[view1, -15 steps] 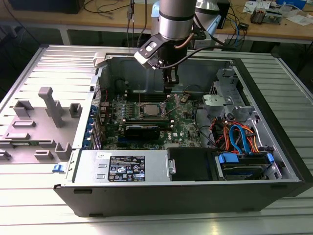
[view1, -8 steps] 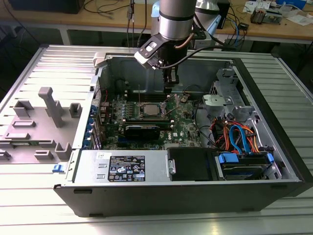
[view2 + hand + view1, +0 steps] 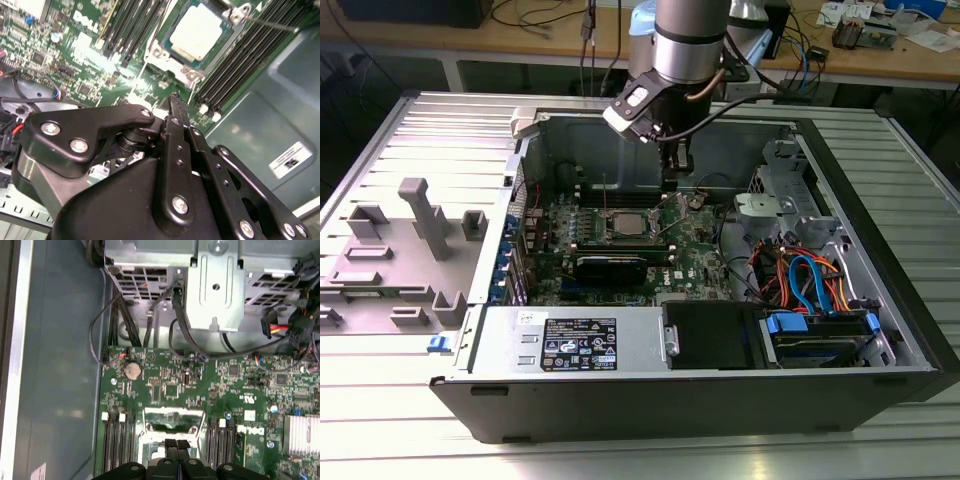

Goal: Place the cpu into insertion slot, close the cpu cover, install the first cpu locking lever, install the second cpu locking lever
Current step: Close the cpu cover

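**Already seated: the cpu lies in its socket, ahead of clenched, empty fingers**

Plainly, the gripper hangs inside the open computer case, its black, bolted links drawn in and the two slim fingers pressed flat together with nothing between them. In the second wrist view the cpu, a flat square with a matt silver-grey top, sits just beyond the fingertips in the insertion slot. The cpu cover, a thin shiny metal frame, stands open beside it. A thin wire lever juts from one corner. Long black memory slots flank the socket on the green motherboard. Farther from the gripper, the case holds orange and blue cables and a silver power supply box.
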Robot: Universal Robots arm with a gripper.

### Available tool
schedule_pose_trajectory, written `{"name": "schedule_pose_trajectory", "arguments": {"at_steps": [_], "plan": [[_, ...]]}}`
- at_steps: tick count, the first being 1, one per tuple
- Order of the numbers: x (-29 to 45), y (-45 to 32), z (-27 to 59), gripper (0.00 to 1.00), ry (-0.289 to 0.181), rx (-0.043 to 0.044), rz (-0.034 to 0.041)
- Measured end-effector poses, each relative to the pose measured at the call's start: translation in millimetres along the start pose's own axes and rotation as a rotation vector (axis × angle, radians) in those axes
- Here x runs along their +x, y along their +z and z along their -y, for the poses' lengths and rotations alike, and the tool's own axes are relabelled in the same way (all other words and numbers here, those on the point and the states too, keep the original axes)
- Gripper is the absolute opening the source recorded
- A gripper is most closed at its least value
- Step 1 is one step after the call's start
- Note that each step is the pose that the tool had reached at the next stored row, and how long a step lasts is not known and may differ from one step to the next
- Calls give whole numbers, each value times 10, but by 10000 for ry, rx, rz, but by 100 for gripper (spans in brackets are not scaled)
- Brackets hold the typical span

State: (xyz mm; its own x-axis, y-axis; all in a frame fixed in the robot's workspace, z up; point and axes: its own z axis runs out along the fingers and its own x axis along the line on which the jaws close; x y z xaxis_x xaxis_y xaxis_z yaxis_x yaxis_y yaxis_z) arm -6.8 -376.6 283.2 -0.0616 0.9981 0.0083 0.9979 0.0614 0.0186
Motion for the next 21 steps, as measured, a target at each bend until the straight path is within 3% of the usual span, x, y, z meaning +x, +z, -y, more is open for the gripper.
{"name": "schedule_pose_trajectory", "arguments": {"at_steps": [2,6,15,17,21], "plan": [[-4,7,-73,11,0,0,-1],[-8,19,-132,11,0,-1,0],[-11,27,-189,11,2,-1,0],[-15,28,-241,11,0,-1,0],[-15,28,-244,11,0,-1,0]]}}
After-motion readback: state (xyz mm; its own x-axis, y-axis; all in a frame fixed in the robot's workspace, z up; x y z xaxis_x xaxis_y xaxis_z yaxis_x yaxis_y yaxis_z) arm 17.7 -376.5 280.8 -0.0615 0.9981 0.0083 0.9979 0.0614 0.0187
